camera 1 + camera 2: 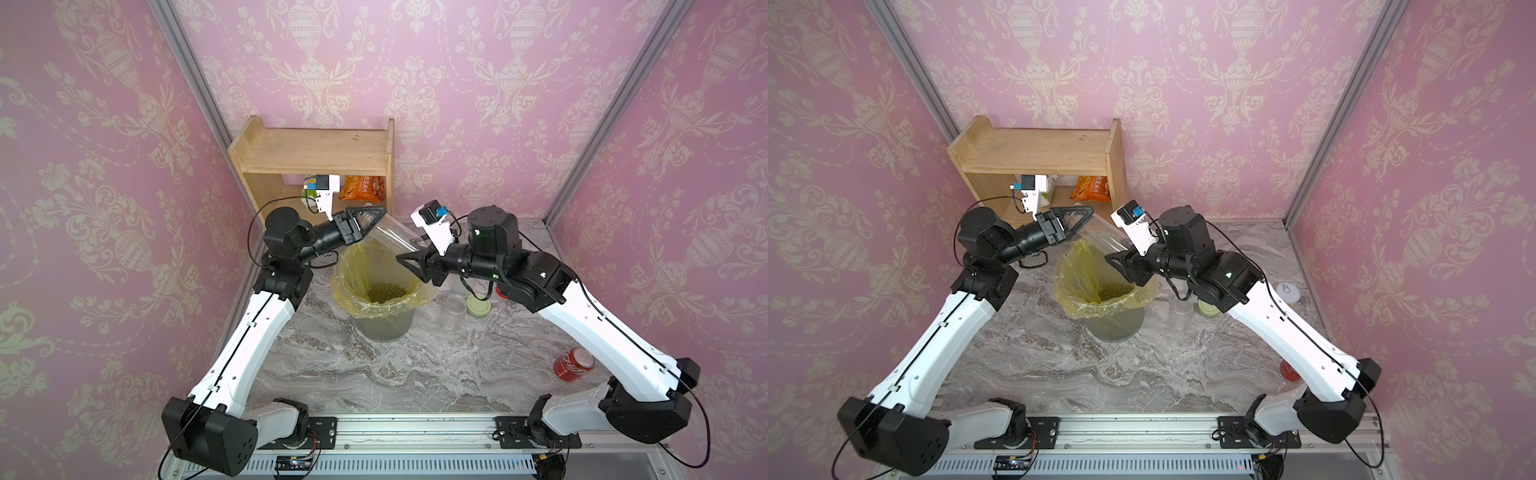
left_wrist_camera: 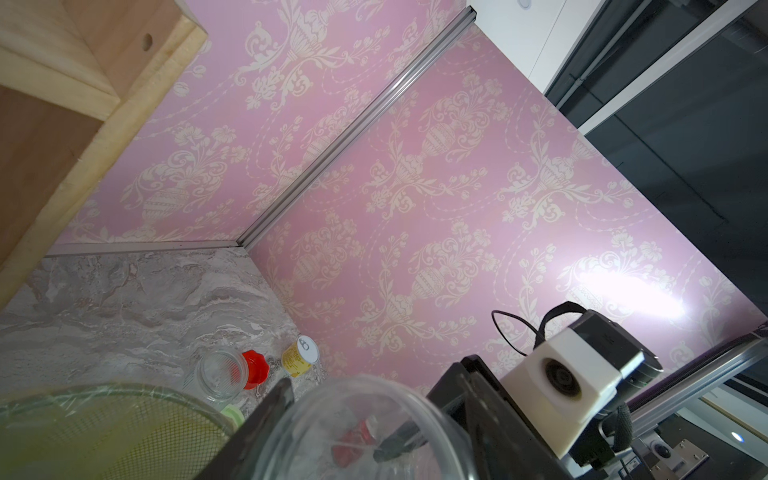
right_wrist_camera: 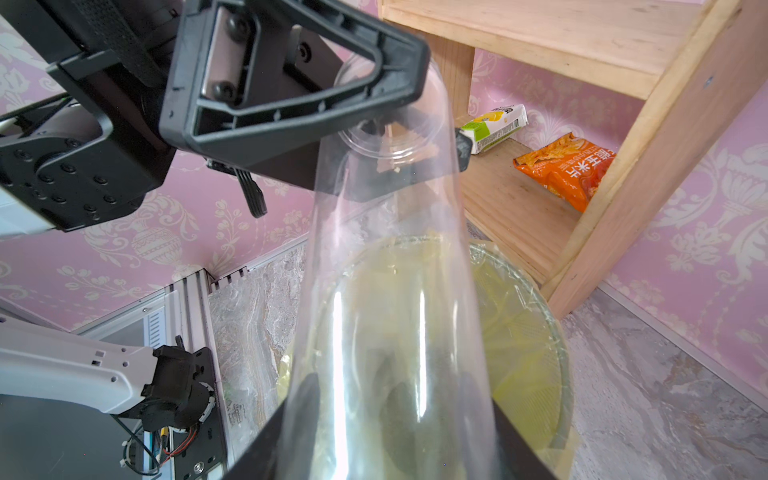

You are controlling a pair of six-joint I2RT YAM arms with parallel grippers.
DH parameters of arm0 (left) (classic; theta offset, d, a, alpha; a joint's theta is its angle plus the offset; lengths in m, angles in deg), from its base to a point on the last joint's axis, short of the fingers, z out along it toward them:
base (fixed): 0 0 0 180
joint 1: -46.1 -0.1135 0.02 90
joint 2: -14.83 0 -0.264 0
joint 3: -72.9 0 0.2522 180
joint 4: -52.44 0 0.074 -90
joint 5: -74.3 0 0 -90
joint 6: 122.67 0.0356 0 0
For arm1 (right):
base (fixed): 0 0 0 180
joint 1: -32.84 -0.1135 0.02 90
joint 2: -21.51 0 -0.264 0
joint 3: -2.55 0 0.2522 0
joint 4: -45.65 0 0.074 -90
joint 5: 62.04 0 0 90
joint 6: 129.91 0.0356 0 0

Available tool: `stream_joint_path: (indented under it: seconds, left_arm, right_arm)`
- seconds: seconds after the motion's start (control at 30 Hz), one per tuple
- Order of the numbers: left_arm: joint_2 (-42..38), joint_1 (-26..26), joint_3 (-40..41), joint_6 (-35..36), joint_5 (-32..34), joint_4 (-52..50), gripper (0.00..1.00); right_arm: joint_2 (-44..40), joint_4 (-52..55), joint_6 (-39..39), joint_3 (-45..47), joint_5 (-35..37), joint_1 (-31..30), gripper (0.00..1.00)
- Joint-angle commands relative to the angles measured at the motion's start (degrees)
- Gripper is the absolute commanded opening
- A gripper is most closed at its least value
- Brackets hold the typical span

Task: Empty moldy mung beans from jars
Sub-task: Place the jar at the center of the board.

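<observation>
A tall clear jar (image 1: 395, 237) (image 1: 1100, 237) hangs tilted above the bin, and I see no beans in it. My left gripper (image 1: 374, 216) (image 1: 1084, 214) is closing on its far, higher end; the jar (image 2: 357, 428) fills the space between the fingers (image 2: 270, 411). My right gripper (image 1: 409, 262) (image 1: 1115, 262) is shut on the lower end, with the jar (image 3: 395, 291) running out from between its jaws. Mung beans (image 1: 386, 292) (image 1: 1116, 289) lie heaped in the grey bin (image 1: 384, 324) lined with a yellow bag. An empty clear jar (image 1: 453, 311) (image 2: 218, 374) stands right of the bin.
A pale green lid (image 1: 478, 304) and a red lid (image 2: 254, 369) lie near the empty jar. A translucent lid (image 1: 309, 324) lies left of the bin. A red soda can (image 1: 573, 363) stands at the right, under my right arm. A wooden shelf (image 1: 316, 153) with snack packets stands behind.
</observation>
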Motion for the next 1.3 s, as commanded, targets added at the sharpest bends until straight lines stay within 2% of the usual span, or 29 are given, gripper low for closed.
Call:
stream_joint_path:
  seconds: [0.0,0.07,0.33,0.47,0.53,0.6,0.83,1.27]
  left_arm:
    - [-0.1,0.4,-1.6,1.2,-1.1,2.4,0.61]
    - [0.1,0.4,-1.7,-0.1,-1.6,4.1,0.58]
    - [0.1,0.4,-2.0,-1.2,-2.8,6.3,0.55]
    - [0.3,0.4,-1.9,-1.8,-3.5,7.2,0.52]
    - [0.4,0.4,-1.7,-2.3,-3.8,8.5,0.43]
    - [0.8,0.4,-2.0,-2.5,-3.9,7.8,0.38]
    - [1.9,0.4,-3.6,-4.4,-5.6,8.4,0.39]
    - [1.9,0.4,-4.0,-3.7,-9.7,6.6,0.41]
  right_arm:
    - [-0.6,-2.4,-1.1,0.2,1.8,0.0,0.41]
    - [-0.3,-2.0,-1.5,0.3,2.4,-0.1,0.42]
    - [1.0,-2.3,-2.3,0.5,4.2,0.0,0.52]
    - [1.5,-2.8,-2.8,0.6,5.2,-0.1,0.61]
    - [1.5,-3.5,-3.0,1.1,5.9,0.0,0.62]
    - [1.5,-4.4,-3.1,1.8,6.4,0.1,0.64]
    - [1.1,-5.2,-2.9,2.1,7.1,0.5,0.67]
    - [0.9,-5.2,-4.5,2.4,10.5,0.8,0.59]
